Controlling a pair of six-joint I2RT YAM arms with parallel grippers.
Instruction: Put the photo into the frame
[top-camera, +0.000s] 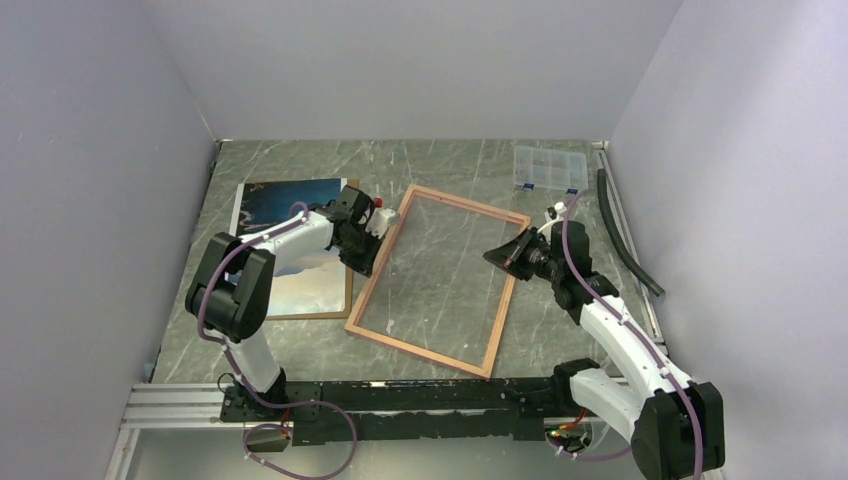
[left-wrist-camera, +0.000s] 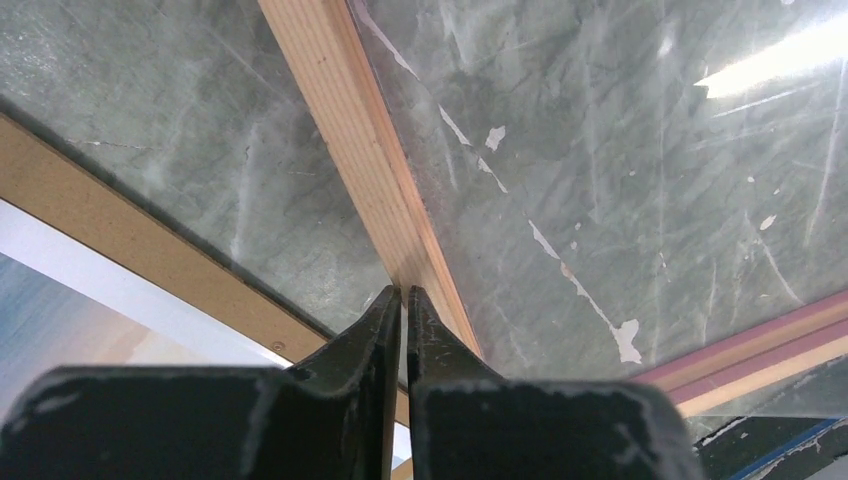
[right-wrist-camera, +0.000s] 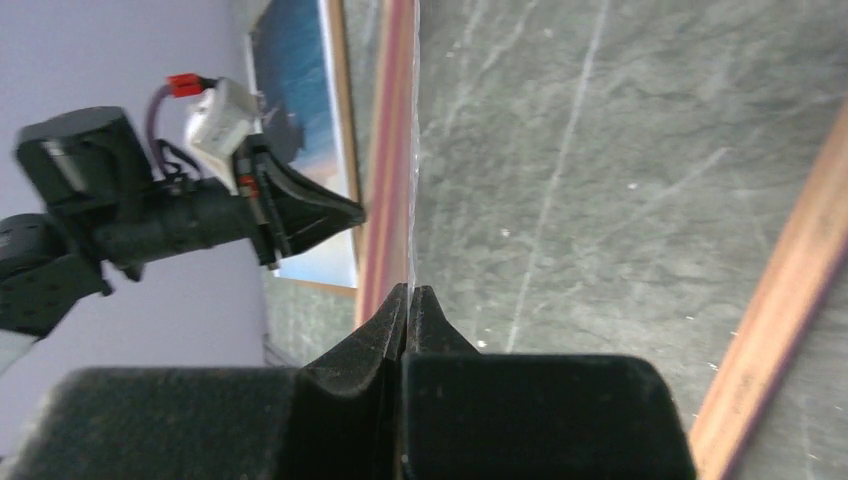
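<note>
The frame (top-camera: 418, 348) lies in the middle of the table with its tan wood reverse up; marble shows through its clear pane. The photo (top-camera: 285, 200), blue sea and pale sky, lies face up on a brown backing board (top-camera: 315, 315) to the left. My left gripper (top-camera: 367, 262) sits at the frame's left bar (left-wrist-camera: 340, 100), its jaws (left-wrist-camera: 403, 292) shut to a hairline slit with nothing visible between them. My right gripper (top-camera: 490, 256) is shut at the frame's right side. In the right wrist view a thin pale edge of a clear sheet in its grip runs up from its tips (right-wrist-camera: 411, 288).
A clear compartment box (top-camera: 548, 168) stands at the back right. A black strip (top-camera: 625, 235) lies along the right wall. Pale grey walls enclose three sides. A metal rail (top-camera: 400, 395) carries both arm bases at the near edge.
</note>
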